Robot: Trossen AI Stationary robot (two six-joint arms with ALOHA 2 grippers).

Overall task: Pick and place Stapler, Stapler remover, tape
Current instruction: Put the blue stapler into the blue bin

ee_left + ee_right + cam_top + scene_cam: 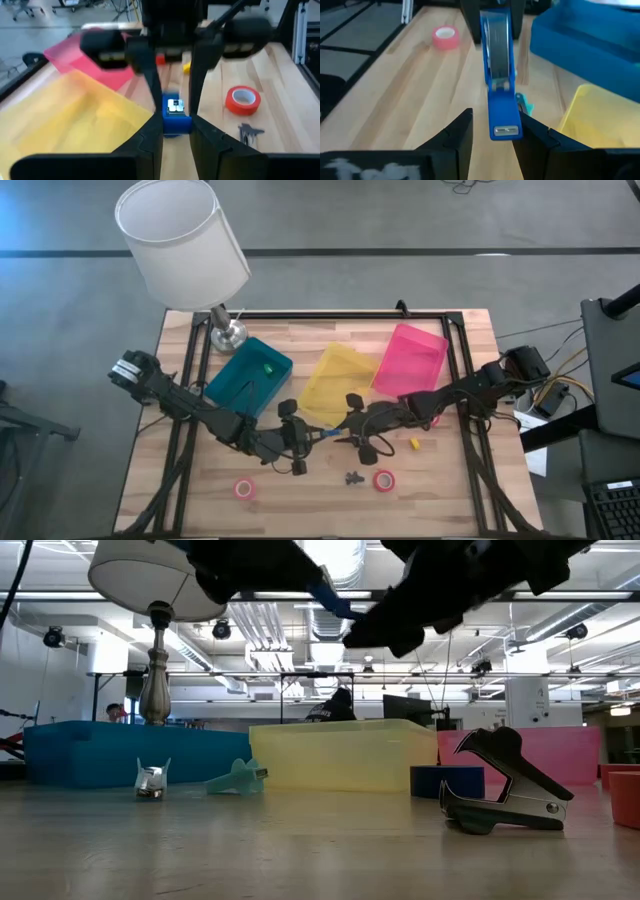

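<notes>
The wooden counter (450,490) carries a yellow bin (340,385) at its middle. Just in front of the bin, the left end effector (176,125) is clamped on one end of the blue stapler (176,117), held in the air. The right end effector (495,125) flanks the other end, fingers apart with a gap showing. The stapler remover (353,477) lies near the front edge beside the red tape (384,479). The pink tape (245,488) lies well apart from them.

Three bins on the table: one teal (248,377), one yellow (337,383), one pink (410,359). Three tape rolls visible from above: one pink (245,488) and two red (384,479). One blue stapler (498,85). One staple remover (503,785). One lamp (185,250). Two robot arms.
</notes>
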